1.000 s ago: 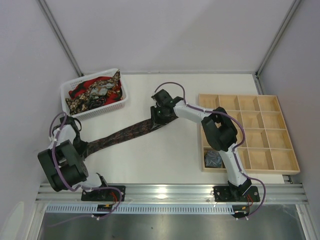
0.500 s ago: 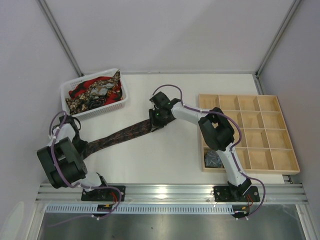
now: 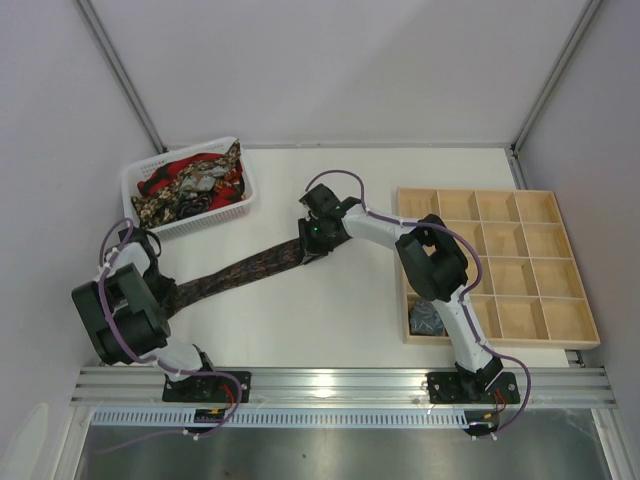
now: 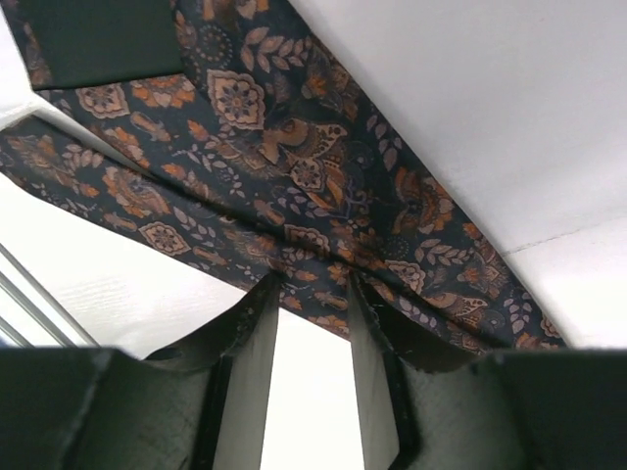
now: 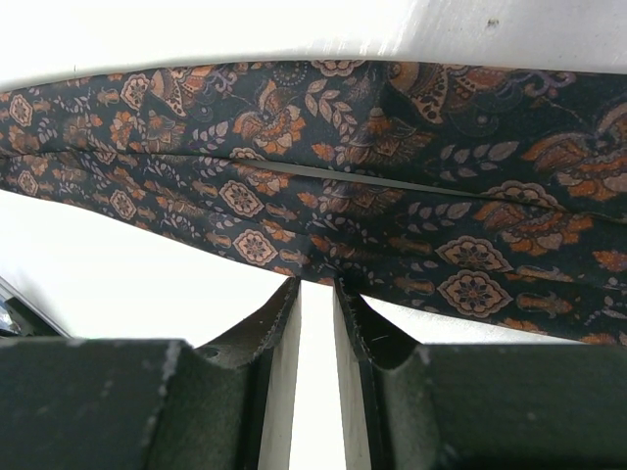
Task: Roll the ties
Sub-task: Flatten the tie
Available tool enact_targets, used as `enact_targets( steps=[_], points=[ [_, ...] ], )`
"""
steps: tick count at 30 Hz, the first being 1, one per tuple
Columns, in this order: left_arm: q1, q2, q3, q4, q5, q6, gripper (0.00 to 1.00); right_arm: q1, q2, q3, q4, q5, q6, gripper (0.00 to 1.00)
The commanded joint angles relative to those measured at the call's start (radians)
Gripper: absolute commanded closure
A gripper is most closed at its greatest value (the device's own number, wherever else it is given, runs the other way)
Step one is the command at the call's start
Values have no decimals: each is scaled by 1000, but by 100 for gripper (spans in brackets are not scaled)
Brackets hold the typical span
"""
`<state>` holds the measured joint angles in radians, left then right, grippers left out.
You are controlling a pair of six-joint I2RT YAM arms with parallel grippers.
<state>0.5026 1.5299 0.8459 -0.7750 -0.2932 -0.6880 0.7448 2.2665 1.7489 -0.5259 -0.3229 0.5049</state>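
A dark patterned tie [image 3: 240,272] stretches slantwise from the desk's left edge toward its middle. The left jaws are nearly closed, not yet pinching its edge; the right jaws are slightly open at its lower edge. This looks like straightening before rolling. Next, it likely needs laying flat, then coiling from one end.

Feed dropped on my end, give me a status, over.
Left gripper and right gripper both slightly open at the edge of the dark patterned tie. Tie stretched out between them, not yet rolled. Basket and wooden tray sit apart from it.
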Motion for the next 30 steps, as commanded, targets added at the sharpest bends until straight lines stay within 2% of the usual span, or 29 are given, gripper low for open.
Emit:
enact_targets(
  steps=[1,2,4,5,8,14,18,24,30],
  points=[
    [11,16,-34,42,0,5,62,-9,1,23,17,-13,14,75],
    [11,18,-37,45,-7,4,65,-10,4,23,18,-16,15,75],
    [11,33,-30,46,-18,-1,77,-10,5,21,17,-19,17,75],
    [11,36,-27,45,-17,-1,86,-10,7,21,18,-21,17,75],
    [11,39,-16,33,-8,-4,98,-9,13,20,17,-24,17,75],
    [11,33,-41,43,-17,1,99,-9,21,23,17,-24,18,75],
    [7,-31,-31,-16,-37,8,99,-9,18,24,17,-27,14,75],
    [-38,-108,59,-113,-70,38,100,-10,27,3,26,-36,20,76],
    [-49,-82,119,-124,-83,76,100,-22,41,-3,29,-41,41,77]
  ],
)
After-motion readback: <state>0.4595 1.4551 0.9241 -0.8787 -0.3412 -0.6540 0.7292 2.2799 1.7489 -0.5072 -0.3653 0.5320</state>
